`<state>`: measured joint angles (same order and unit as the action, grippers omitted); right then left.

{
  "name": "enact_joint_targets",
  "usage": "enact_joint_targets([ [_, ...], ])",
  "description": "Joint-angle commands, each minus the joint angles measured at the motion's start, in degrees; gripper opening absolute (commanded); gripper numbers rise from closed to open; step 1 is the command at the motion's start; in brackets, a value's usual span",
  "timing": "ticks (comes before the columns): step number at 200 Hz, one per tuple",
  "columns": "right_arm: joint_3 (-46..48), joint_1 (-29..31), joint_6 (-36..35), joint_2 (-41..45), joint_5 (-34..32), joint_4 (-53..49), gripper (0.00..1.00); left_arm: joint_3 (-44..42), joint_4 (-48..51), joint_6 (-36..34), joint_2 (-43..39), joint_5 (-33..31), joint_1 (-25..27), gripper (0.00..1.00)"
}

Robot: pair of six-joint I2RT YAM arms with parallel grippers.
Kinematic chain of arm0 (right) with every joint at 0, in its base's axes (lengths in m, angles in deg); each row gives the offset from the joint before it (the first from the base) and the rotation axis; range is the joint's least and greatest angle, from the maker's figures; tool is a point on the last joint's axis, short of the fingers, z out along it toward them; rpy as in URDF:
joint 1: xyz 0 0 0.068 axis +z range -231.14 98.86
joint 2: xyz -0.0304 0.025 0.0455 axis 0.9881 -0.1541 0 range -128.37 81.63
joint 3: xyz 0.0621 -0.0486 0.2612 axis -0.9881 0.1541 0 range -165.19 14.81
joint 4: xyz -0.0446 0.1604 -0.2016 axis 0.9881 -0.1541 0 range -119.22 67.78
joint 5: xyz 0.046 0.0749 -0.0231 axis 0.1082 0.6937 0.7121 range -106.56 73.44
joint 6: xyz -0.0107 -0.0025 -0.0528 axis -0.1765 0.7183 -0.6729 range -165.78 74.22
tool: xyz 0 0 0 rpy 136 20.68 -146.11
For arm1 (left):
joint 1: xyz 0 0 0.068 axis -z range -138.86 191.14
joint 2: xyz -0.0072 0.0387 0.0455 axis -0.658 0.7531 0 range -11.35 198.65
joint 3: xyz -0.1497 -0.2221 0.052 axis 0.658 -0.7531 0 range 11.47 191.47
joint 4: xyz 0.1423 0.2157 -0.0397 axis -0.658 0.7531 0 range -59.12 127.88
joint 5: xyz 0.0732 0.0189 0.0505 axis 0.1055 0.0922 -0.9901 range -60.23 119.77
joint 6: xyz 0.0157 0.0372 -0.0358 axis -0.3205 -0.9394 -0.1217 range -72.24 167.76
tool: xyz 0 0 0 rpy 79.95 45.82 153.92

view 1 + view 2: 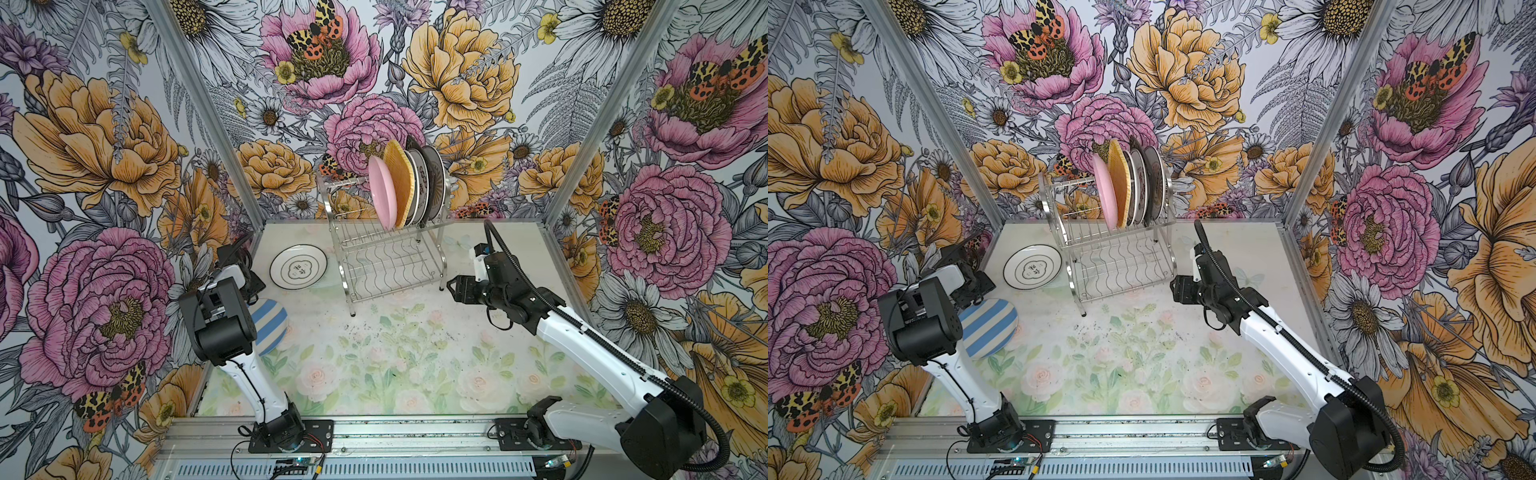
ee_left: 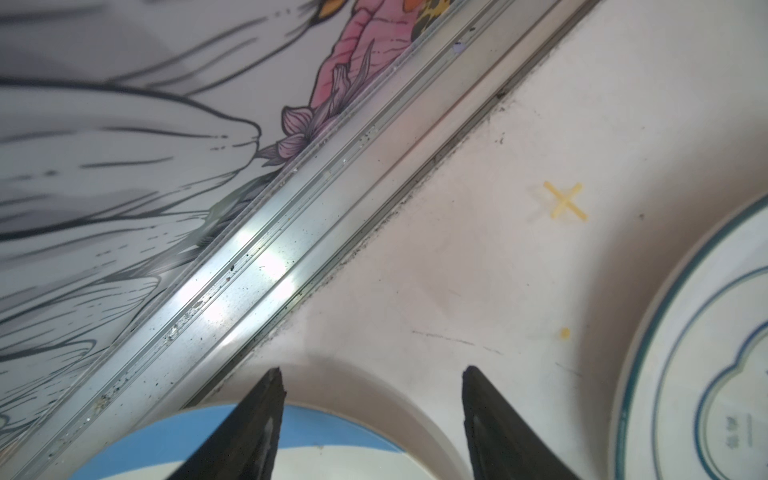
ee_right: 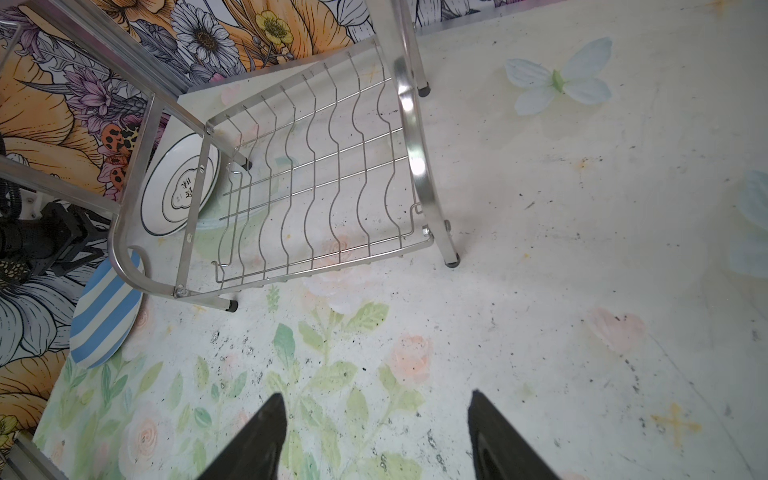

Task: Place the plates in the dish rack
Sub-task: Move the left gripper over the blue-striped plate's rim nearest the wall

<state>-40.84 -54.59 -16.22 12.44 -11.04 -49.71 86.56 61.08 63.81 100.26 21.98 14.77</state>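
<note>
Standing upright, several plates (image 1: 399, 187) fill the top tier of the dish rack (image 1: 386, 257); a white plate (image 1: 298, 267) and a striped plate (image 1: 270, 324) lie on the bench (image 1: 415, 332). The left pincer (image 2: 372, 374), over the striped plate, and the right pincer (image 3: 376, 399) both gape empty.

bold floral wallpaper (image 1: 104, 145) on three walls, pale rose-printed tabletop (image 1: 374, 374)

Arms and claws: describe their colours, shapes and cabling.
Both arms are alike: the left arm and right arm have white link shells with boxy black joint housings. A thin black cable runs up the left; a thick ribbed black conduit loops along the right. The left claw and right claw have black, pointed fingers.
</note>
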Motion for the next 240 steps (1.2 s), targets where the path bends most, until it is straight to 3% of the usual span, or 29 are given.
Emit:
enact_joint_targets([
  [1, -1.6, -0.5, 0.4, -0.4, 0.9, 1.5, 0.7, 1.6, 0.7, -0.1, 0.3, -2.0, -1.1, 0.69],
  [125, -0.9, -0.7, 0.2, 0.9, 1.6, 1.4, 0.7, 2.5, 5.7, 0.5, 1.8, -0.1, -2.7, 0.67],
  [240, 0.4, -1.3, 0.2, 3.5, 1.9, 1.5, 0.7, -12.7, 9.6, 2.0, -13.3, 6.9, -1.5, 0.63],
])
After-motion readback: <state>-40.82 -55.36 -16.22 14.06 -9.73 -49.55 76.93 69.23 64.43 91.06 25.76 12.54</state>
